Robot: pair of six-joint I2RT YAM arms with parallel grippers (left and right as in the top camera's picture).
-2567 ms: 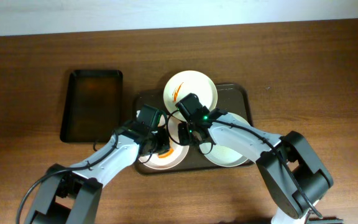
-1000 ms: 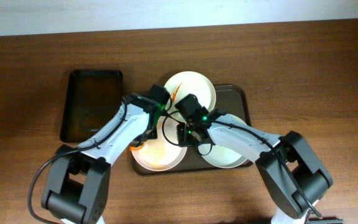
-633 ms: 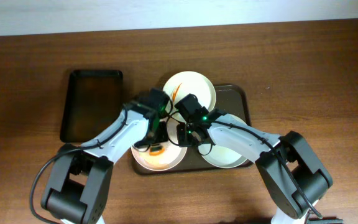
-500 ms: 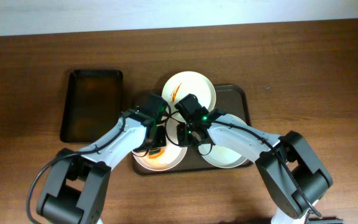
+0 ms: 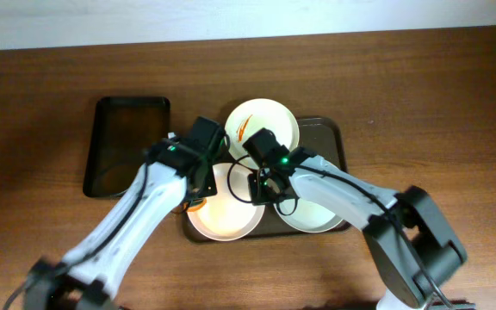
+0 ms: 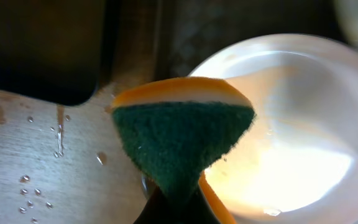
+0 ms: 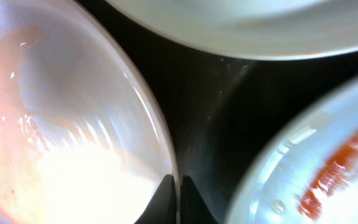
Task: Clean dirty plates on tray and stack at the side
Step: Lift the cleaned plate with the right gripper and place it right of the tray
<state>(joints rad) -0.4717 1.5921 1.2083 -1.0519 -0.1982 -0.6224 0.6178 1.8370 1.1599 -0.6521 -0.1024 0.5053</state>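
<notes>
The front-left cream plate (image 5: 226,207) lies on the brown tray (image 5: 334,138) and its face looks wiped and wet. My left gripper (image 5: 198,191) is shut on a green and orange sponge (image 6: 182,140) at that plate's left rim (image 6: 291,124). My right gripper (image 5: 261,185) is shut on the same plate's right rim (image 7: 61,137), its fingertips (image 7: 179,190) pinching the edge. A cream plate (image 5: 263,127) with an orange smear sits at the tray's back. The grey-green plate (image 5: 317,211) with a red smear (image 7: 334,165) lies at the right, partly under my right arm.
A smaller black tray (image 5: 127,142) stands left of the brown tray; its corner shows in the left wrist view (image 6: 42,50). Water drops lie on the wooden table (image 6: 30,168) by the plate. Bare table stretches to the right and front.
My left arm swept the sponge over the front-left plate and back to its left rim. An orange film still shows on that plate. My right gripper kept hold of the rim.
</notes>
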